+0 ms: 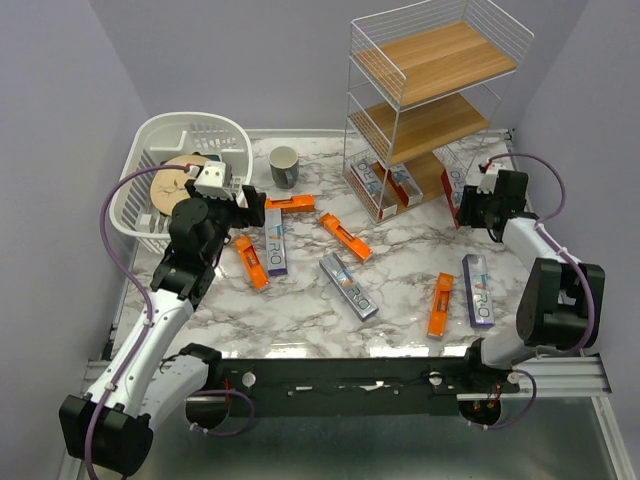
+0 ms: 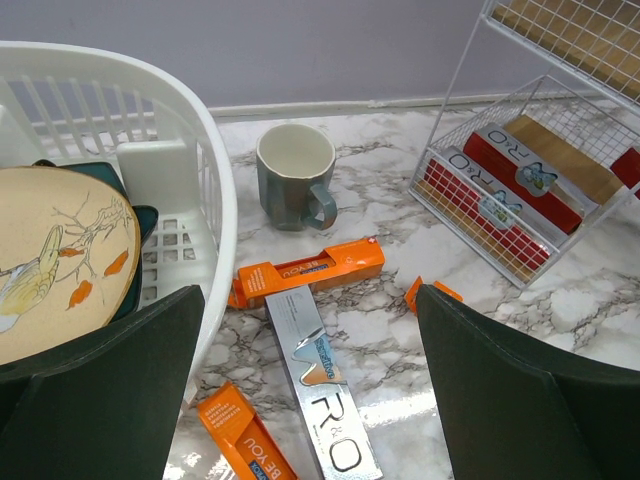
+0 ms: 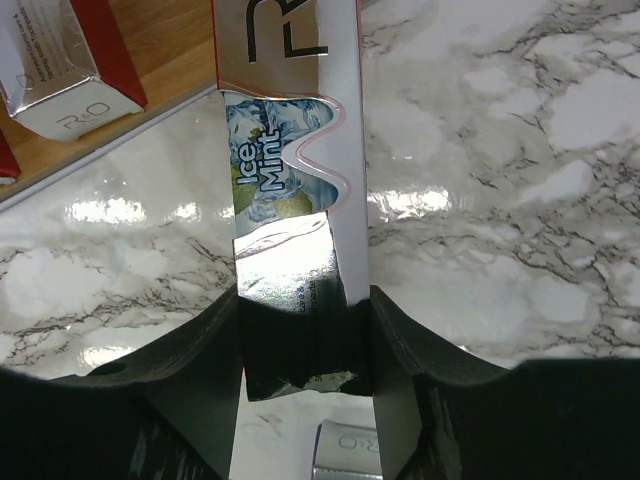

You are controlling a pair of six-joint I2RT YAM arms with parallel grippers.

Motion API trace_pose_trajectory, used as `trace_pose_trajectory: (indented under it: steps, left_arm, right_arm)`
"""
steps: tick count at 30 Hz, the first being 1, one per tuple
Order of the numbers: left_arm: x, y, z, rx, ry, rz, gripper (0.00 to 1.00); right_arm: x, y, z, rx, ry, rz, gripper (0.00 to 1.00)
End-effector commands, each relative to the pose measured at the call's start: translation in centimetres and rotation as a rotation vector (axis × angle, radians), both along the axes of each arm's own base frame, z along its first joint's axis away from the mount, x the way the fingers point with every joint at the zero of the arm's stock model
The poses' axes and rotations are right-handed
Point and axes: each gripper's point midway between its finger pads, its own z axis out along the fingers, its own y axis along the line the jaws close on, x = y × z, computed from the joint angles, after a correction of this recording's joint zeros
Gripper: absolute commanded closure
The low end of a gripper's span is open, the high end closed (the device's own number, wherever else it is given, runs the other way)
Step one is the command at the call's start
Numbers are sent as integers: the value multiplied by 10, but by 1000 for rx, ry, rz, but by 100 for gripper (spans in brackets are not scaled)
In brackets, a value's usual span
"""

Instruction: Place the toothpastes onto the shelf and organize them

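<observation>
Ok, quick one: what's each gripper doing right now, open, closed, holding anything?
Left gripper: jaws wide open, holding nothing.
Right gripper: jaws closed on the end of a silver toothpaste box.

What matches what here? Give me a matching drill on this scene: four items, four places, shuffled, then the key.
Items
1. mug
2. plate
3. Ice Mint box
4. red-and-silver boxes

Places
a. on the bottom board of the shelf
b. inside the white basket
c. upright on the table
d. between the fingers of the right gripper

Pairs: 1-c, 2-b, 3-d, 4-a
</observation>
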Motion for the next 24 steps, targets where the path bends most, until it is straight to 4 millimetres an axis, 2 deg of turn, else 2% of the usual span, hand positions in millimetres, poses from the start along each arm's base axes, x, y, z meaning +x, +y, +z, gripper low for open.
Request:
trace_pose_trajectory:
  steps: [1,2,3,8,9,13,14,20,23,24]
  left_arm:
    - [5,3,15,-7,-33,5,1]
    - [5,4,14,-6,-29,6,1]
    - [6,4,14,-10,-26,5,1]
    - [10,5,8,-10,-7,7,1]
    - [12,6,7,-10,-4,12,1]
    - [15,9,5,-18,5,25,1]
    - [14,6,5,-21,7,4,1]
    - [15,6,4,-26,12,1,1]
    - [15,6,3,-25,13,0,1]
    - [15,6,3,-27,14,0,1]
  right_arm:
    - [34,14,7,2,-56,110,57]
    - [41,17,11,6,-62,125,57]
    - [44,19,-1,0,-34,142,57]
    - [68,29,-6,-13,-2,182,56]
    - [78,31,4,-25,-26,185,55]
    - [88,26,-13,-33,47,156,42]
    - [89,20,-15,-49,63,122,40]
    - [85,16,-8,-47,45,68,18]
    - [82,17,3,-1,1,9,16]
    - [75,20,8,46,-6,-38,16]
